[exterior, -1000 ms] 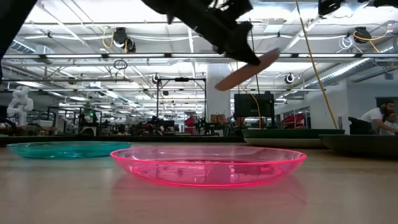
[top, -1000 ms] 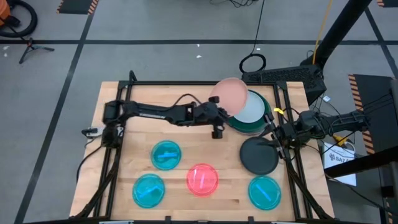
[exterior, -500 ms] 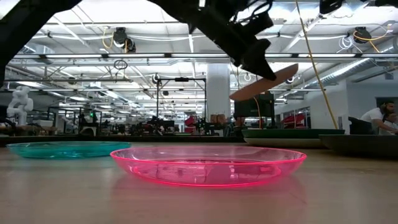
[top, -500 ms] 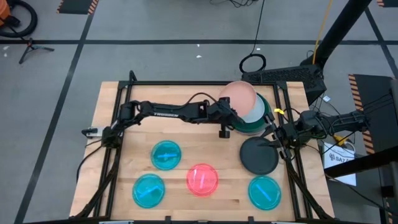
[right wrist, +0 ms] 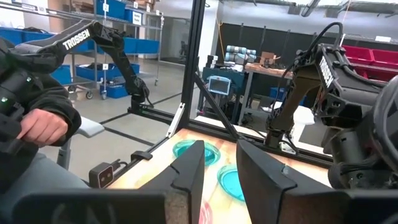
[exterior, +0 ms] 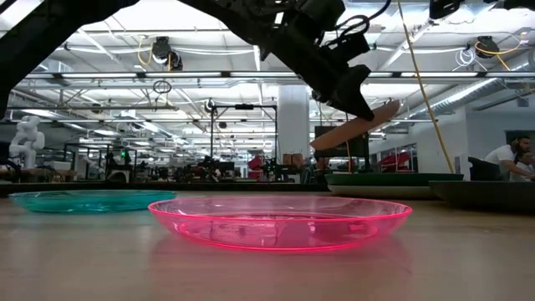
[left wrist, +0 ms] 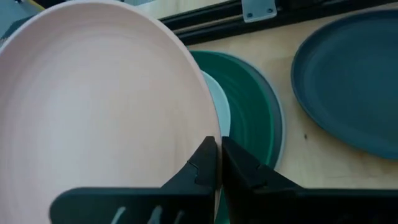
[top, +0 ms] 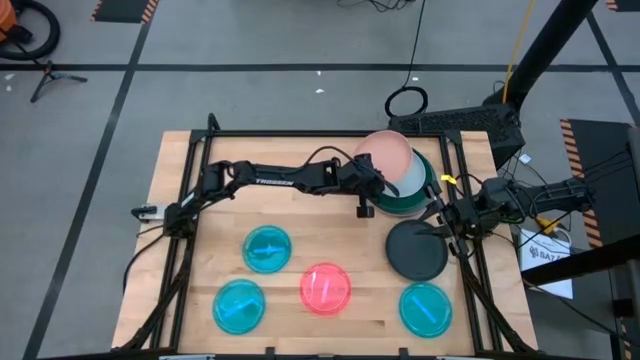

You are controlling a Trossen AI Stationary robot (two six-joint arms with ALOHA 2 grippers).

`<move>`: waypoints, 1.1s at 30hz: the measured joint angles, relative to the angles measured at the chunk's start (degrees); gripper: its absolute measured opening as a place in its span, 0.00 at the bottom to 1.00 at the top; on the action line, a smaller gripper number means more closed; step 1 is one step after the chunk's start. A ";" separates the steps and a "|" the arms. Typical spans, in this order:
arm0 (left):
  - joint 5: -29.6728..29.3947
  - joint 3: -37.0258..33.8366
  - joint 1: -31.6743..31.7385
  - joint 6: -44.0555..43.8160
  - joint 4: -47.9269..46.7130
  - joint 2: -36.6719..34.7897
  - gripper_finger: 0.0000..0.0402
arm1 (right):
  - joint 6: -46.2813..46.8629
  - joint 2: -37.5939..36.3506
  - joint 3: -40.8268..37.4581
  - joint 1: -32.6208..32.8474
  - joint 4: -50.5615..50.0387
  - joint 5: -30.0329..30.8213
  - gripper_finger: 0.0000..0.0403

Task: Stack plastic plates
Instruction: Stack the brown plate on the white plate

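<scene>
Peach-pink plate [top: 384, 155]: gripped at its rim by the clenched left pincer [top: 367, 184], held tilted above the dark green plate [top: 424, 186]. Right pincer [top: 440, 222]: parted, nothing held.

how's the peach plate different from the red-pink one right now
The peach-pink plate is opaque; the red-pink plate is translucent. The peach-pink plate is held tilted in the air, its rim pinched by the shut left gripper, above the stack on the green plate; the red-pink plate lies flat on the table, apart from both grippers. In the high view the peach-pink plate looks somewhat wider. Both are round.
</scene>
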 joint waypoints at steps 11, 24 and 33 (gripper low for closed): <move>3.76 -0.09 -0.18 0.72 -1.24 1.46 0.06 | 0.00 0.00 0.00 0.00 0.00 0.00 0.21; 3.78 -0.02 -0.40 1.77 -1.16 2.78 0.07 | -0.17 0.00 0.00 0.00 -0.66 0.02 0.21; 3.78 -0.02 -0.41 1.88 -1.19 2.78 0.08 | -0.17 0.00 0.00 0.00 -0.74 0.02 0.21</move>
